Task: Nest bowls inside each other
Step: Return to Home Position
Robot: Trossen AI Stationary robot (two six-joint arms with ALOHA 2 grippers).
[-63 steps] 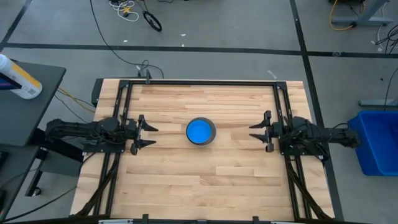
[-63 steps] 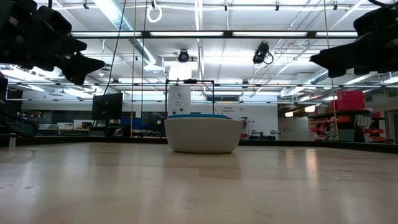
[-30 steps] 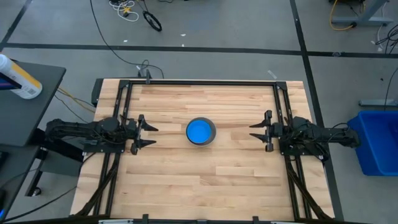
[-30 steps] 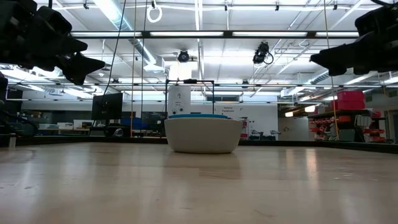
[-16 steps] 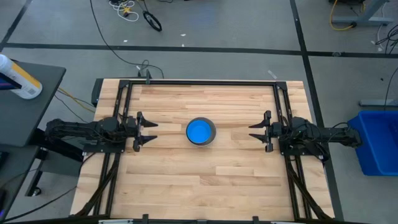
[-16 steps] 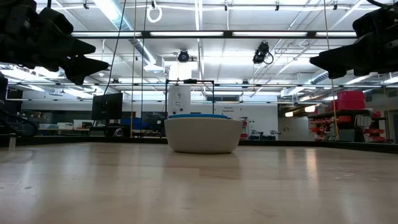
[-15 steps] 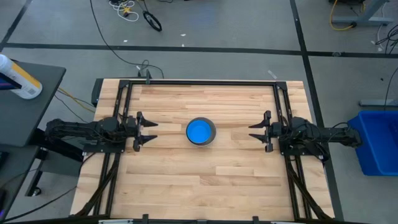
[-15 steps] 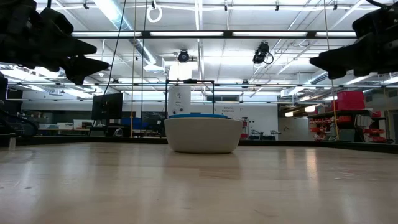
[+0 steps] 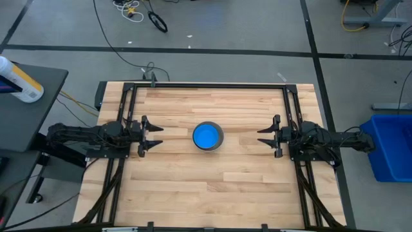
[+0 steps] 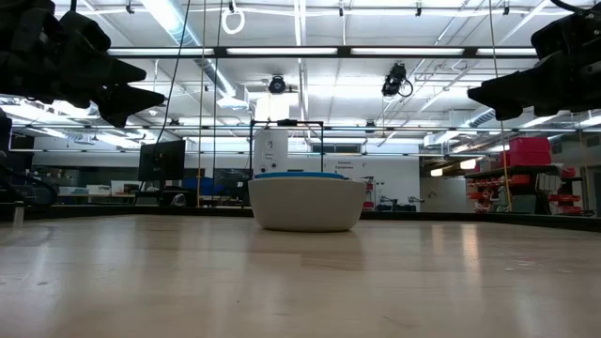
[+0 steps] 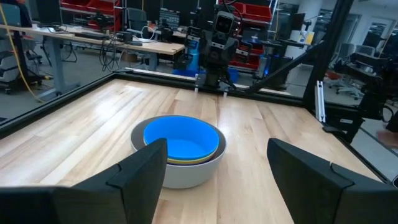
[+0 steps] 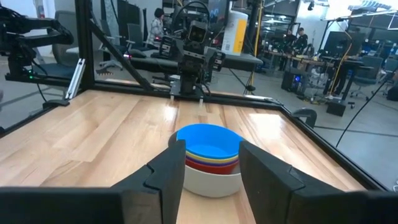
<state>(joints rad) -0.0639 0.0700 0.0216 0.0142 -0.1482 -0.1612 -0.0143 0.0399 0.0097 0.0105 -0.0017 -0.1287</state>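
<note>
The bowls (image 9: 208, 136) stand nested in one stack at the table's middle, its grey outer bowl (image 12: 208, 177) resting by its base on the wood. A blue bowl (image 11: 179, 138) lies uppermost, with red (image 12: 208, 163) and yellow rims under it. My left gripper (image 9: 154, 136) waits open at the table's left side, level, pointing at the stack from some way off. My right gripper (image 9: 262, 137) waits open at the right side, also level and facing the stack. Neither touches anything. In the low view the stack (image 10: 306, 202) stands between both grippers, which hang high.
Black frame rails (image 9: 129, 103) run along the table's left, right and far edges. A blue bin (image 9: 389, 145) stands off the table to the right, and a side table with a bottle (image 9: 19, 80) to the left. Bare wood surrounds the stack.
My left gripper has turned a little at the wrist, staying in its place and open. The bowls and my right gripper have kept still.
</note>
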